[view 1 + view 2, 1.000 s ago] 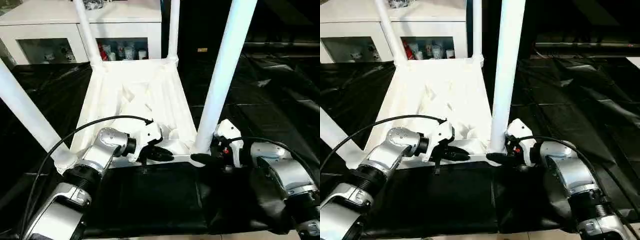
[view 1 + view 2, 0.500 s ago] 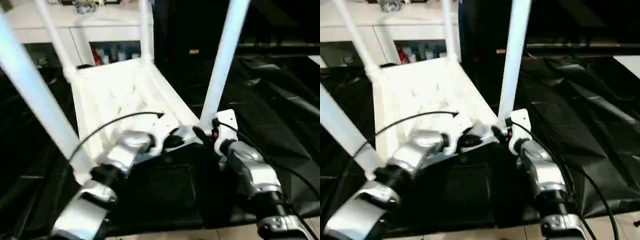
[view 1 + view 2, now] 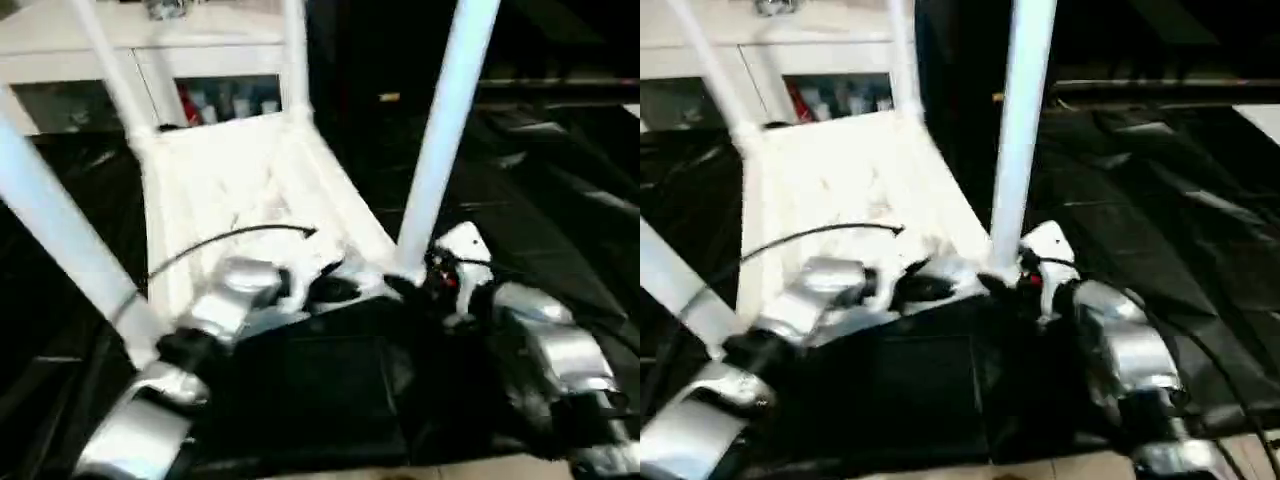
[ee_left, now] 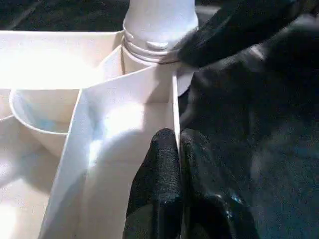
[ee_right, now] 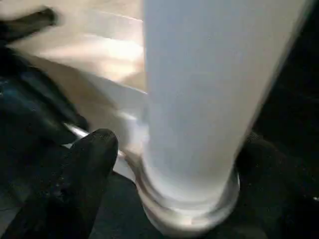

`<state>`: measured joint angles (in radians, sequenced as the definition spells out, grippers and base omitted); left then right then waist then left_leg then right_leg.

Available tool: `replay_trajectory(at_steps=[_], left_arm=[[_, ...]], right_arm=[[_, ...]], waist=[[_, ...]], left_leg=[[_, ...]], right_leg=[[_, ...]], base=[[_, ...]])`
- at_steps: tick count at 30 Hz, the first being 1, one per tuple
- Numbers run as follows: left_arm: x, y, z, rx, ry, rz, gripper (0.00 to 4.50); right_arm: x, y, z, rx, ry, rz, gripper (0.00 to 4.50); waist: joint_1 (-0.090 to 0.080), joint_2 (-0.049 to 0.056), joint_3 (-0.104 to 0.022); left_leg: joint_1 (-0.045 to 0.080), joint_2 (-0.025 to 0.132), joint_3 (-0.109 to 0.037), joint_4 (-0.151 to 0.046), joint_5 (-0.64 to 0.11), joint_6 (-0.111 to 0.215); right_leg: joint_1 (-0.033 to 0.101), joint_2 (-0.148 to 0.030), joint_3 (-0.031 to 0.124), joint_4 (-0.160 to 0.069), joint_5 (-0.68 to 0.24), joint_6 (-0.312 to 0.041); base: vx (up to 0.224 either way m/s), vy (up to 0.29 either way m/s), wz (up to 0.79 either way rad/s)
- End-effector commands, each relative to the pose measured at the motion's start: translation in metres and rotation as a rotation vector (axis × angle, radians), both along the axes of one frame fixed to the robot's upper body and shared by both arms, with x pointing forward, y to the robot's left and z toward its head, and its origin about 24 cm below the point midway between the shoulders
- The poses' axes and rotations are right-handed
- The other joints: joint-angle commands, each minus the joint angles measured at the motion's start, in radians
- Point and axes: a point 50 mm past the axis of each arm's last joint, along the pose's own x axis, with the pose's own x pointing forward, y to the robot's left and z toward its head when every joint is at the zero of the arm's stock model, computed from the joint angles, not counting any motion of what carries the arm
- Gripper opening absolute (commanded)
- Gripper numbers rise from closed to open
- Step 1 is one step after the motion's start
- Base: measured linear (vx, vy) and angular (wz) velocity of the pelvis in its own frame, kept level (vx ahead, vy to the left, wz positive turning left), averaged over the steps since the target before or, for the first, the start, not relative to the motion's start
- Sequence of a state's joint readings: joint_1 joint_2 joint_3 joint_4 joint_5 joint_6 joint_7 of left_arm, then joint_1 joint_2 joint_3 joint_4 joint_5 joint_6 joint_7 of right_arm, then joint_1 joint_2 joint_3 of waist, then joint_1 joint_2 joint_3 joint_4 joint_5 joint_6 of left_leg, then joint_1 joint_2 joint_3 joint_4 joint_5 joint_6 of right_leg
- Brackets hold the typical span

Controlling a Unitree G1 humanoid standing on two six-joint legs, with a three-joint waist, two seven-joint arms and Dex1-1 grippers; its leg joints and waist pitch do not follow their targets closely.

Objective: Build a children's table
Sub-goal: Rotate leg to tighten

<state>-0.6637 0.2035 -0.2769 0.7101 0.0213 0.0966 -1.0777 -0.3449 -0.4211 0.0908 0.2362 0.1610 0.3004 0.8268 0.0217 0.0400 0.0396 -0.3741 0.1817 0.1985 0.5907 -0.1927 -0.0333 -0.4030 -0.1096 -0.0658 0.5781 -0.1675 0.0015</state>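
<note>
Four white legs (image 3: 443,140) stand up from the upturned children's table (image 3: 240,190); the left hand (image 4: 178,149) pinches its rim, the right hand (image 5: 164,164) straddles one leg's base, released.

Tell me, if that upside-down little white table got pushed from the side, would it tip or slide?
The table would probably slide rather than tip: its broad top lies flat on the black cover. It looks like thin ribbed plastic, so likely light. The tall legs might wobble in their sockets. The left fingers, pinched on the rim, should hold it somewhat.
</note>
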Motion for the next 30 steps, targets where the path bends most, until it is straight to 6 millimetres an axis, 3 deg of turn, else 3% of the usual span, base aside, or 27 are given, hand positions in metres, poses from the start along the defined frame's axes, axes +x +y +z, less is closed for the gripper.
replay_trajectory(at_steps=[1, 3, 7, 11, 22, 30], left_arm=[[-0.006, 0.003, 0.0, 0.009, 0.006, -0.084, 0.0], [-0.007, 0.006, 0.001, 0.006, 0.009, -0.111, 0.0], [-0.01, 0.01, 0.004, -0.016, 0.036, -0.151, 0.0], [-0.01, 0.011, 0.004, -0.023, 0.031, -0.14, 0.0], [-0.013, 0.012, 0.0, -0.019, 0.042, -0.15, 0.0], [-0.014, 0.011, -0.002, -0.011, 0.053, -0.153, 0.0]], right_arm=[[-0.006, -0.003, 0.006, -0.012, 0.002, 0.089, 3.98], [-0.009, -0.008, 0.007, -0.037, 0.022, 0.129, 3.98], [-0.013, -0.011, 0.005, -0.089, 0.056, 0.211, 3.98], [-0.011, -0.006, -0.001, -0.114, 0.072, 0.245, 3.98], [-0.008, -0.001, -0.002, -0.067, 0.071, 0.24, 2.85], [-0.01, -0.003, -0.009, -0.043, 0.086, 0.204, 2.72]], waist=[[0.012, -0.009, -0.059], [0.022, -0.012, -0.058], [0.029, -0.013, -0.058], [0.032, -0.016, -0.061], [0.039, -0.019, -0.062], [0.039, -0.017, -0.063]], left_leg=[[0.012, 0.047, -0.015, -0.069, -0.198, 0.101], [0.018, 0.05, -0.014, -0.07, -0.211, 0.086], [0.015, 0.051, -0.014, -0.071, -0.201, 0.074], [0.013, 0.049, -0.013, -0.067, -0.168, 0.082], [0.013, 0.048, -0.012, -0.064, -0.15, 0.091], [0.012, 0.048, -0.013, -0.062, -0.138, 0.095]], right_leg=[[0.053, -0.038, 0.033, -0.054, -0.14, -0.278], [0.049, -0.037, 0.034, -0.055, -0.169, -0.272], [0.049, -0.039, 0.035, -0.05, -0.165, -0.27], [0.05, -0.041, 0.035, -0.046, -0.128, -0.277], [0.051, -0.04, 0.034, -0.044, -0.126, -0.274], [0.053, -0.039, 0.034, -0.042, -0.108, -0.277]], base=[[0.0, 0.0, 0.0], [0.0, 0.0, 0.0], [0.0, 0.0, 0.0], [0.0, 0.0, 0.0], [0.0, 0.0, 0.0], [0.0, 0.0, 0.0]])
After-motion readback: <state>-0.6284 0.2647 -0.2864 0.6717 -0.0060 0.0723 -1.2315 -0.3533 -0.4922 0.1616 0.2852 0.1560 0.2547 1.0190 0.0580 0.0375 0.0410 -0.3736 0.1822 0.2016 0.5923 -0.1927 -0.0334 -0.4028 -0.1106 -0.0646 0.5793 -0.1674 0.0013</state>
